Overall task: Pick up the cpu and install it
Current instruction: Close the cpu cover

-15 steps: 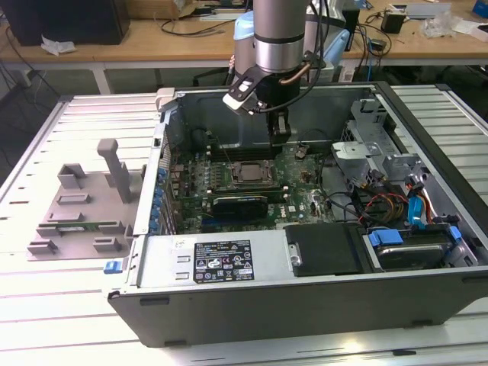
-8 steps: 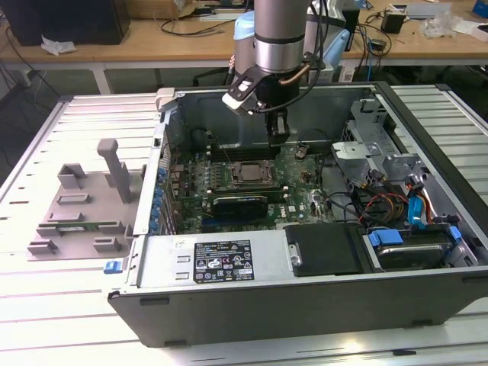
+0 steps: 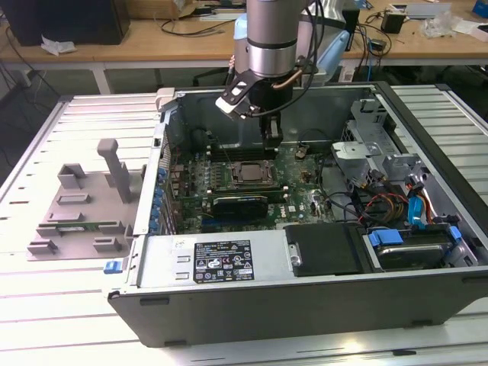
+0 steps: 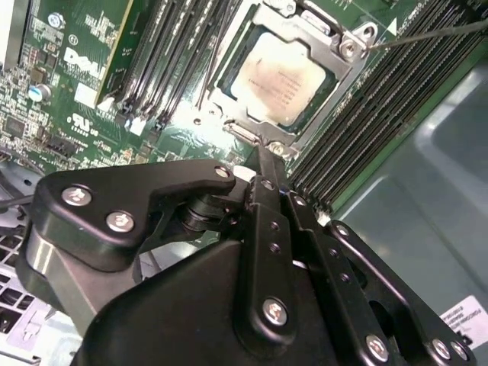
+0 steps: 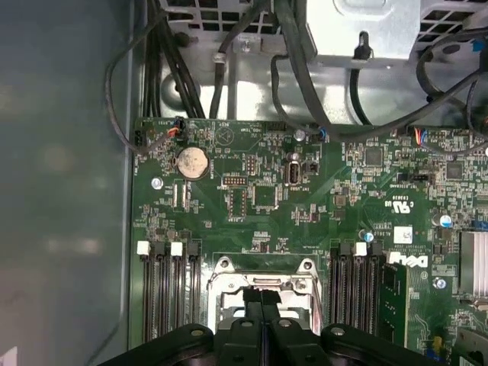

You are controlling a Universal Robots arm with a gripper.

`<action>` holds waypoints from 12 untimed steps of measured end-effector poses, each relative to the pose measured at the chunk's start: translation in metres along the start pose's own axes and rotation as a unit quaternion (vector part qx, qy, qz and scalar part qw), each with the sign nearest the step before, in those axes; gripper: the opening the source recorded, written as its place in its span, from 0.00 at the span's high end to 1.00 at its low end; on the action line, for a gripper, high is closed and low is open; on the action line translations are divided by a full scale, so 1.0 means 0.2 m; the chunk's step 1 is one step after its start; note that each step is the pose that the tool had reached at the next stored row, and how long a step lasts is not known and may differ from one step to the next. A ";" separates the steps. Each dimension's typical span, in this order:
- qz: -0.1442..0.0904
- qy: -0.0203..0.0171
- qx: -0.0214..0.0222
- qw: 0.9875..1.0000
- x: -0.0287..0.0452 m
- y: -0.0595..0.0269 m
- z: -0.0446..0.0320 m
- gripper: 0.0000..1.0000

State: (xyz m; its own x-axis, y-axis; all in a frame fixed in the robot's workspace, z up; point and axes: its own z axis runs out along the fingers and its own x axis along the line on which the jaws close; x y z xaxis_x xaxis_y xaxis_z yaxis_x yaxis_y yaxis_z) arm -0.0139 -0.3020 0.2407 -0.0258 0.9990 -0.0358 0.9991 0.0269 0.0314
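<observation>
the small, flat, square cpu with a pale silver metal top [image 4: 282,76] sits seated inside the dark square socket frame with metal edges [image 4: 345,69], flat on the green motherboard [image 3: 297,183]. in the exterior view the cpu [image 3: 252,174] lies near the centre of the frame, inside the open dark grey computer case [image 3: 305,305], which rests on a ribbed pale metal surface [image 3: 46,305]. the silver and black robot arm [image 3: 271,38] comes down from the upper middle of the frame. its black jaws are pressed together tip to tip and grip nothing. in both wrist views the tips hang just beside one edge of the socket frame; i cannot tell whether they touch it. a grey plastic fixture block [image 3: 84,206] lies on the surface at the exterior view's left, beside the case. a round silver coin cell [image 5: 192,162] sits on the motherboard, apart from the socket.
</observation>
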 end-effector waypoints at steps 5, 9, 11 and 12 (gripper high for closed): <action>0.000 0.000 0.000 1.000 -0.021 -0.030 0.005 0.89; 0.000 0.000 0.000 1.000 -0.032 -0.072 0.008 0.89; 0.000 0.000 0.000 1.000 -0.037 -0.118 0.011 0.89; 0.000 0.000 0.000 1.000 -0.037 -0.129 0.012 0.89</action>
State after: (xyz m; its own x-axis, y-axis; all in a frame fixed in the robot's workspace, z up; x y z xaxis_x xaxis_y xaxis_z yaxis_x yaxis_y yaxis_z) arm -0.0395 -0.3102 0.2377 -0.0258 0.9990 -0.0355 0.9991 0.0269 0.0314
